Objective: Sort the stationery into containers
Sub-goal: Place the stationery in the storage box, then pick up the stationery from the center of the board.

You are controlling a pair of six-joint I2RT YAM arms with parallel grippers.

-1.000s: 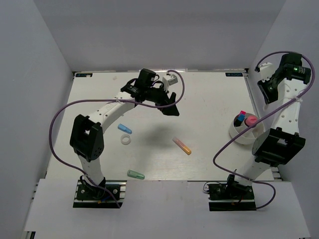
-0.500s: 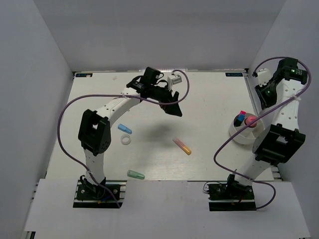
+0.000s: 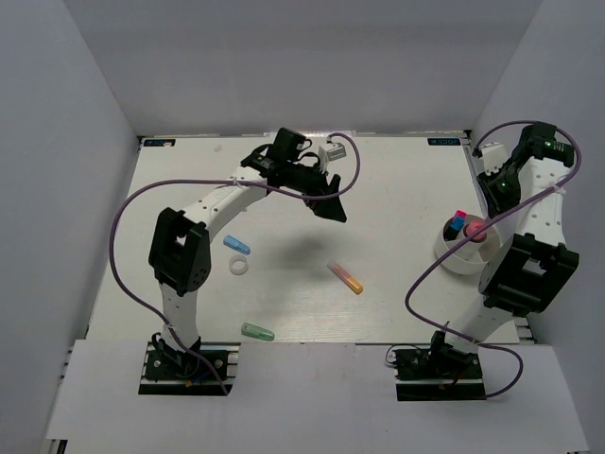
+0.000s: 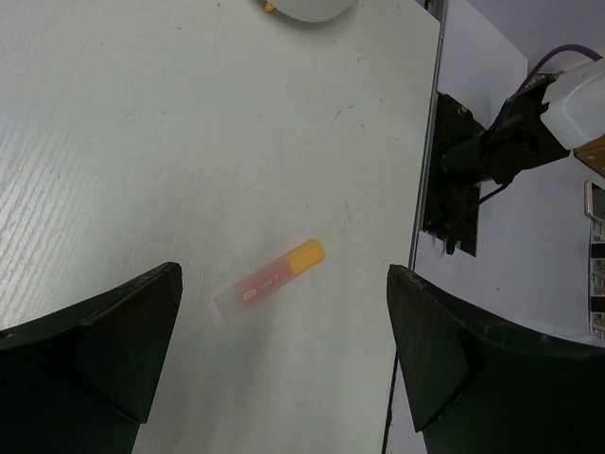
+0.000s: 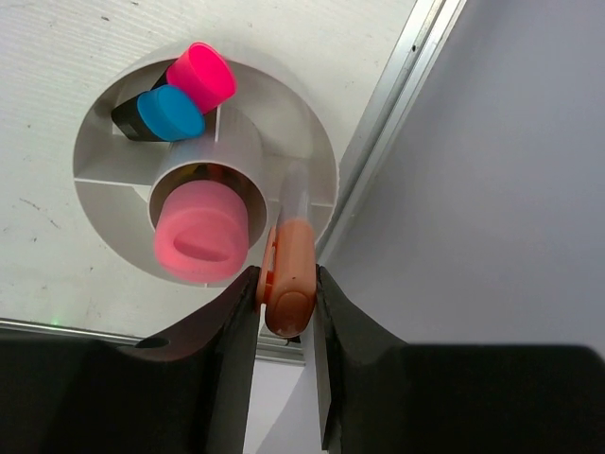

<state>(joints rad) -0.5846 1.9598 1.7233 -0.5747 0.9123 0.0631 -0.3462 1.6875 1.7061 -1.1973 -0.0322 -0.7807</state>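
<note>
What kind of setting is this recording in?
Probably a lab test cell: a white table boxed in by plain grey panels, a left arm and right arm bolted at its near edge, loose markers and a divided cup on it.

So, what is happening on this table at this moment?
Small markers are being sorted into a white round divided container. The right gripper is shut on an orange marker, held just above the container's rim; a pink cap and a blue cap show inside. The left gripper hangs open above an orange-and-pink marker lying on the table. A light blue marker, a small white ring and a green marker also lie loose there.
</note>
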